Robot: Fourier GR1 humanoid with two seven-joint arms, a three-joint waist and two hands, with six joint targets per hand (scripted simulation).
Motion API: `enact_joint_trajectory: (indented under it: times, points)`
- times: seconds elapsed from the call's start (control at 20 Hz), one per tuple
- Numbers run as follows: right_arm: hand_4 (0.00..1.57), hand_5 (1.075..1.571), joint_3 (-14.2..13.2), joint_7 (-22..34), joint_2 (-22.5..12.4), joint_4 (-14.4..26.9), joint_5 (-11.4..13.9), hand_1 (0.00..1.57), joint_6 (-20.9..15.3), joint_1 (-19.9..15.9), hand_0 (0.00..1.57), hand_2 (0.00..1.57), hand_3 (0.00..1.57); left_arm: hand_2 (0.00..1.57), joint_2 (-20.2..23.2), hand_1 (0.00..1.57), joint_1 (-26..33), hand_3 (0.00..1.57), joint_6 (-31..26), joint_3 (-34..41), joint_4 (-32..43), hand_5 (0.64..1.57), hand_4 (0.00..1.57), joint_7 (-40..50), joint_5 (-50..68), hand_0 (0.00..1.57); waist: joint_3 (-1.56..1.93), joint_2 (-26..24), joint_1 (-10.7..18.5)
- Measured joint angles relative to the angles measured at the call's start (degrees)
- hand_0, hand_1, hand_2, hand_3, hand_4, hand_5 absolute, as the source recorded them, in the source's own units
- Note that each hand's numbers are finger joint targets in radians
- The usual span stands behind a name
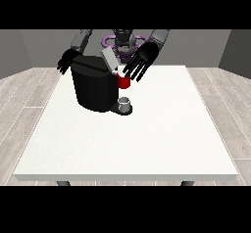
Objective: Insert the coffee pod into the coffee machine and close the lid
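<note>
Below spread fingers of the hand at the view's right (pixel 143 58), grey lid (pixel 110 59) open; red pod holder (pixel 124 81) risks a knock.

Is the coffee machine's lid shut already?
No, the grey lid stands tilted up above the black coffee machine, with the hand at the view's right beside it.

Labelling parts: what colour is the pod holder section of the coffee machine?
Red, on the coffee machine, under the hand at the view's right; front view.

one front view looks from across the table (pixel 147 144), slightly above, facing the robot (pixel 125 41).
</note>
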Motion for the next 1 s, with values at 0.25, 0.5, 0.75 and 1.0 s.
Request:
enact_joint_trajectory:
  times: [0.25, 0.5, 0.75, 1.0]
  points:
    - [0.36, 1.571, -0.4, -0.1, 0.3, 0.2, -0.2, 0.00, -0.5, 1.0, 0.00, 0.00, 0.00, 0.00, -0.1, 0.00, 2.2, 0.00, 0.0, -0.2, -0.3, 1.571, 0.00, -1.2, -0.5, 0.00, -0.05, -1.7, 1.3]
    - [0.41, 1.571, -1.2, -0.6, 0.3, 1.4, -0.9, 0.00, -0.4, 2.4, 0.00, 0.00, 0.00, 0.00, -2.9, 0.00, 4.2, 0.00, 0.1, 0.0, -1.3, 1.571, 0.00, 0.3, 0.0, 0.00, -0.06, -4.7, 2.7]
    - [0.42, 1.571, -2.2, -0.1, 0.1, 2.5, -1.5, 0.00, -0.6, 4.8, 0.00, 0.00, 0.00, 0.00, -7.6, 0.00, 7.6, 0.00, 0.1, 4.0, -2.3, 1.571, 0.08, 1.6, 5.4, 0.00, -0.08, -10.0, 5.9]
    - [0.49, 1.571, -3.7, 0.3, -1.1, 2.3, -2.9, 0.00, 0.4, 8.9, 0.00, 0.00, 0.00, 0.00, -12.2, 0.00, 13.7, 0.00, -0.5, 11.1, -2.5, 1.571, 0.00, -0.9, 14.7, 0.00, -0.12, -16.3, 9.1]
